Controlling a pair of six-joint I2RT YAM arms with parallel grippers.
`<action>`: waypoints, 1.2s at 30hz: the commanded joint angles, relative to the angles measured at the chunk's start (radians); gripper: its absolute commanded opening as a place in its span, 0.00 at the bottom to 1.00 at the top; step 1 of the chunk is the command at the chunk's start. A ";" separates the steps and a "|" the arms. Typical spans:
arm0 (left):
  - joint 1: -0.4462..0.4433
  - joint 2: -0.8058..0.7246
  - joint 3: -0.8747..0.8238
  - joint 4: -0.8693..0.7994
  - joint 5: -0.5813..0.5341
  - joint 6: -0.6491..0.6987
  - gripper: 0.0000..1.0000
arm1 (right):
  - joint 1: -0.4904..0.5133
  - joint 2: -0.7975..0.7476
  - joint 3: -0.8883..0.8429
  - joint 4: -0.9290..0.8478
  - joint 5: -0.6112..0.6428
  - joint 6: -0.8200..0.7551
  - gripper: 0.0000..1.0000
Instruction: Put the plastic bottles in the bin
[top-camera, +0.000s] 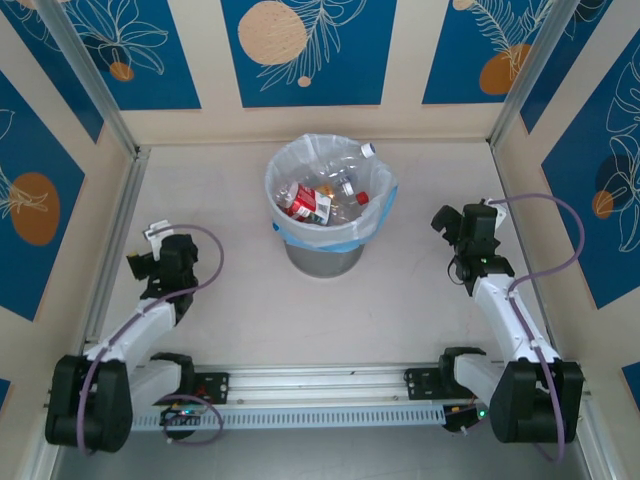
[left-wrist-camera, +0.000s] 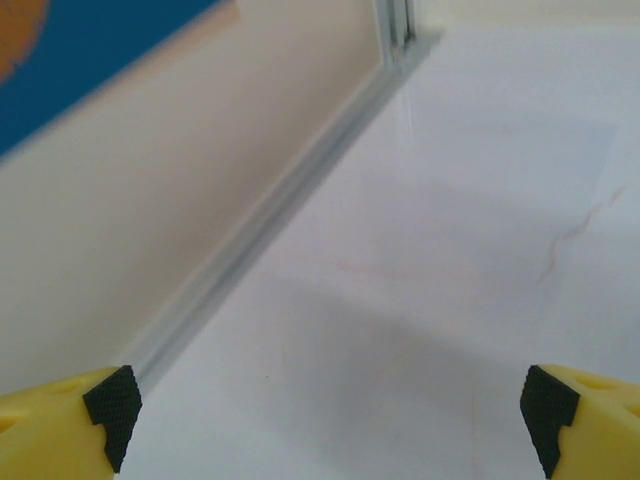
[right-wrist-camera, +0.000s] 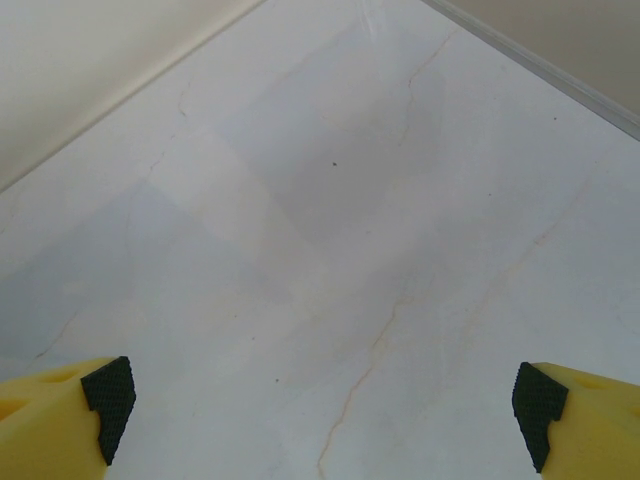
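The round grey bin (top-camera: 322, 258), lined with a translucent white bag with a blue edge, stands at the table's middle back. Several clear plastic bottles (top-camera: 325, 200) with red labels and red or white caps lie inside it. One white-capped bottle (top-camera: 364, 152) leans at the bin's far right rim. My left gripper (top-camera: 150, 250) hovers well to the left of the bin, open, with nothing between its yellow fingers (left-wrist-camera: 70, 425). My right gripper (top-camera: 452, 228) sits to the right of the bin, also open and empty over bare marble (right-wrist-camera: 330, 300).
A metal rail (left-wrist-camera: 270, 220) runs along the left wall's foot close to the left gripper. Walls with blue panels close in the table on three sides. The arm bases and a slotted rail (top-camera: 320, 395) line the near edge.
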 joint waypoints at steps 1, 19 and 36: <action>0.071 0.111 0.019 0.197 0.268 0.013 0.99 | -0.011 0.015 -0.013 0.090 -0.011 -0.016 0.99; 0.081 0.457 -0.038 0.723 0.693 0.139 0.99 | -0.027 0.181 -0.113 0.382 -0.211 -0.336 0.99; -0.011 0.453 0.000 0.633 0.416 0.152 0.99 | 0.028 0.419 -0.234 0.909 -0.281 -0.422 1.00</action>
